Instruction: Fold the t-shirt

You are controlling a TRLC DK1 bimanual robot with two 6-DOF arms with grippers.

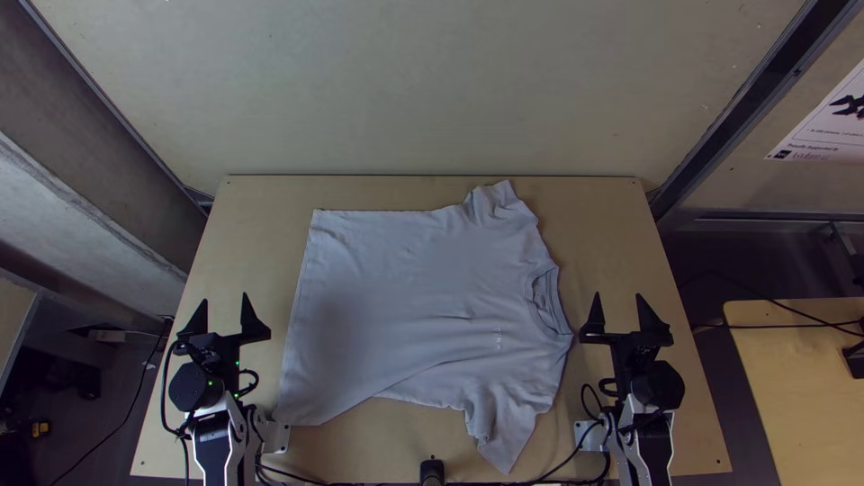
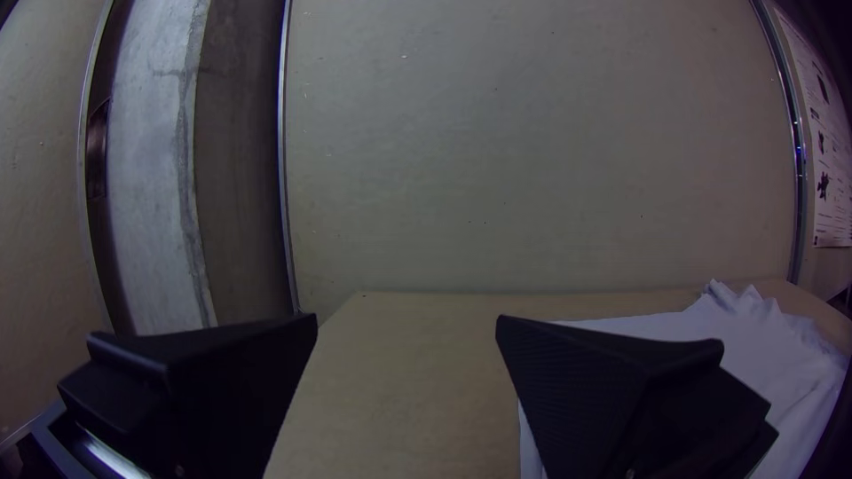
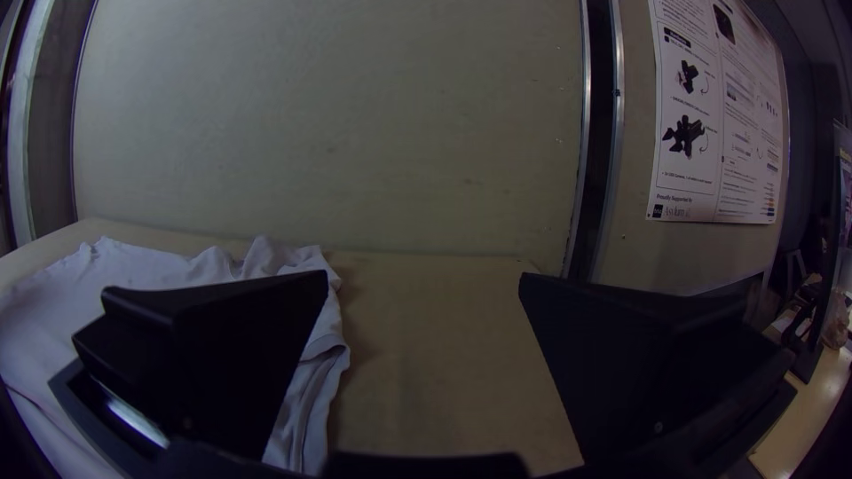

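Note:
The light grey t-shirt [image 1: 405, 306] lies spread on the table, its collar toward the right and its hem toward the left; the near sleeve is creased and the far one bunched a little. Left of the hem, my left gripper [image 1: 225, 319] stands open, holding nothing. My right gripper [image 1: 620, 317] is open too, just right of the collar. In the left wrist view the shirt [image 2: 763, 355] lies partly behind one finger of the left gripper [image 2: 406, 324]. In the right wrist view, the shirt [image 3: 133, 266] is partly covered by a finger of the right gripper [image 3: 424, 279].
Bare wooden table [image 1: 243, 234] surrounds the shirt, with a wall along its far edge. Black cables [image 1: 301, 477] run along the near edge between the arm bases, beside a small black device [image 1: 432, 470]. Another table [image 1: 801, 378] stands off to the right.

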